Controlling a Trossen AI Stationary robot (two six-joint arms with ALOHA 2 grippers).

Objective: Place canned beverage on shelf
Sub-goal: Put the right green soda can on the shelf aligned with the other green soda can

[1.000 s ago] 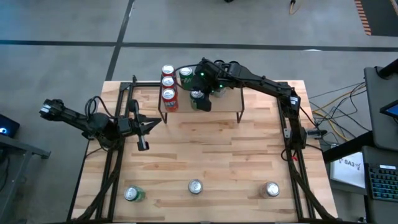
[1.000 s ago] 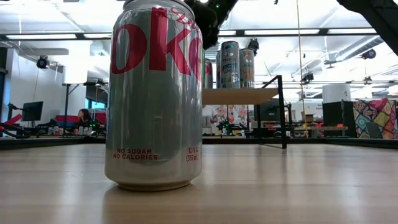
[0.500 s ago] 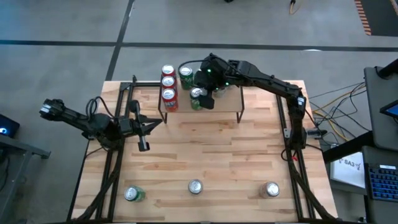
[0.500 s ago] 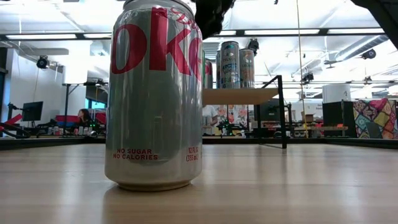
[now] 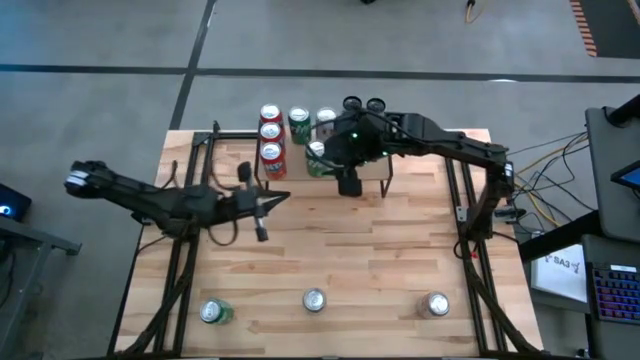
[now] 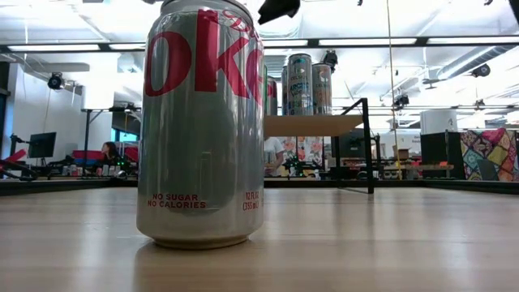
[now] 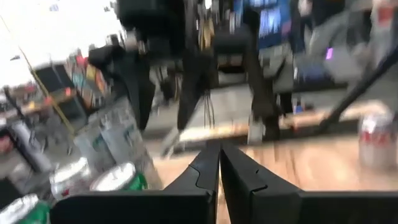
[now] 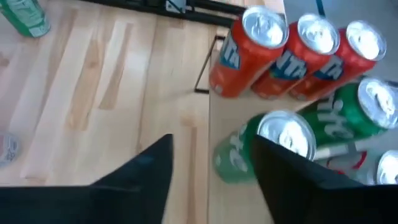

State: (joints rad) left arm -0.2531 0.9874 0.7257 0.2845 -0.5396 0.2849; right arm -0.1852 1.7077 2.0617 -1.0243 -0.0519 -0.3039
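The shelf [image 5: 365, 165] stands at the table's far middle and also shows in the low view [image 6: 312, 125]. Several cans stand upright on it: three red ones [image 5: 270, 133] in a row, two green ones [image 5: 298, 121] and a silver one [image 5: 326, 118]. My right gripper [image 5: 348, 185] is open and empty over the shelf's near edge. The nearer green can [image 8: 273, 142] stands just beyond its fingertips [image 8: 158, 155], with nothing gripping it. My left gripper [image 5: 283, 198] is shut and empty above the table left of the shelf, and shows in its wrist view [image 7: 219, 152].
Three more cans stand near the table's near edge: a green one [image 5: 213, 312], a silver one [image 5: 314, 300] that fills the low view [image 6: 203, 122], and another silver one [image 5: 437, 304]. Two more cans stand at the back of the shelf's right half. Bare wood lies between the shelf and the three near cans.
My right gripper has drawn back from the nearer green can toward the table's right and near edges, and has risen. The can stays upright on the shelf. My left gripper has gone toward the table's right edge, closer to the shelf.
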